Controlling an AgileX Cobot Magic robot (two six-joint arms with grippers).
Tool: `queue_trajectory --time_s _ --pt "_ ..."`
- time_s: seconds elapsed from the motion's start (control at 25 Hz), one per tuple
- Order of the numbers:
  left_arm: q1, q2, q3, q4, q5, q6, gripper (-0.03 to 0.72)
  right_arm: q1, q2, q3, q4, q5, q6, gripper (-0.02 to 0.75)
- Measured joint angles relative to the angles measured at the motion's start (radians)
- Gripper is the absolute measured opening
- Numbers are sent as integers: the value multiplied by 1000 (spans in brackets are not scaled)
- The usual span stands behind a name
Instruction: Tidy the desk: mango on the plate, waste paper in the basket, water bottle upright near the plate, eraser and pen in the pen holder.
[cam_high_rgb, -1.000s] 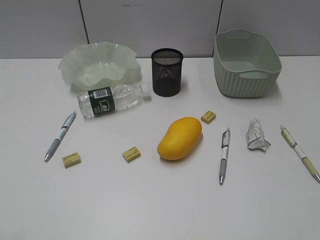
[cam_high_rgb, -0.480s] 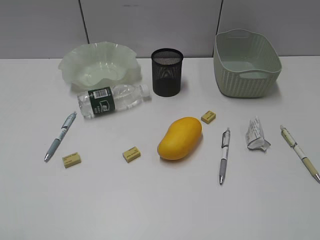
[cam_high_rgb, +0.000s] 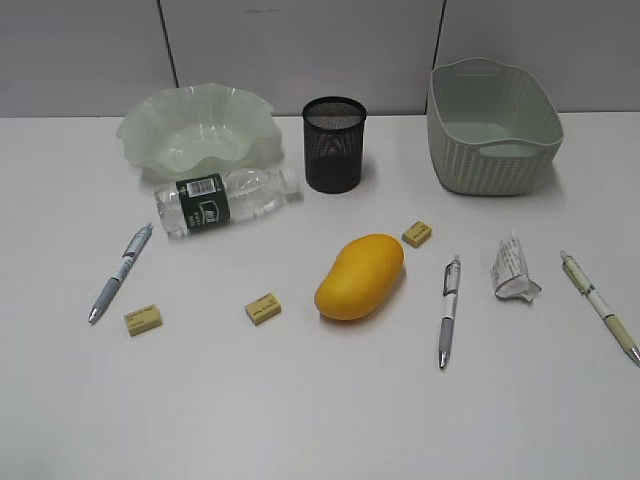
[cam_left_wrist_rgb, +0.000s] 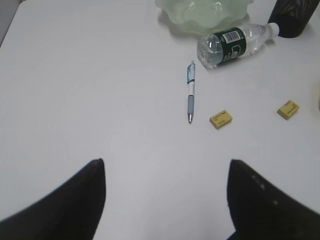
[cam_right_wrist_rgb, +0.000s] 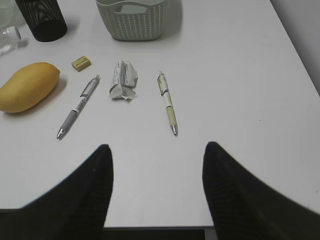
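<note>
Left gripper (cam_left_wrist_rgb: 165, 200): jaws spread wide, nothing between them; dark fingers at 7 and 5 o'clock of its wrist view.
Right gripper (cam_right_wrist_rgb: 157, 192): jaws apart, empty; fingers at 7 and 5 o'clock of its wrist view.

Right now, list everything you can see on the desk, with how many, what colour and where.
plate: one, pale green, ruffled rim, back left.
pen holder: one, black mesh, upright, back centre.
basket: one, pale green, woven pattern, back right.
water bottle: one, clear with dark green label, lying on its side in front of the plate.
mango: one, yellow-orange, centre.
waste paper: one, white with grey print, right of centre.
pens: three; grey-blue at left, grey right of the mango, pale one at far right.
erasers: three, yellow; front left, left of the mango, behind the mango.
desk: one, white.
left gripper: open, empty.
right gripper: open, empty.
</note>
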Motion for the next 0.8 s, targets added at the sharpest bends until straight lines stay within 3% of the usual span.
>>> queue_trajectory --time_s 0.8 --pt "0 334 -81 10 -102 0 571 0 0 0 0 0 1 459"
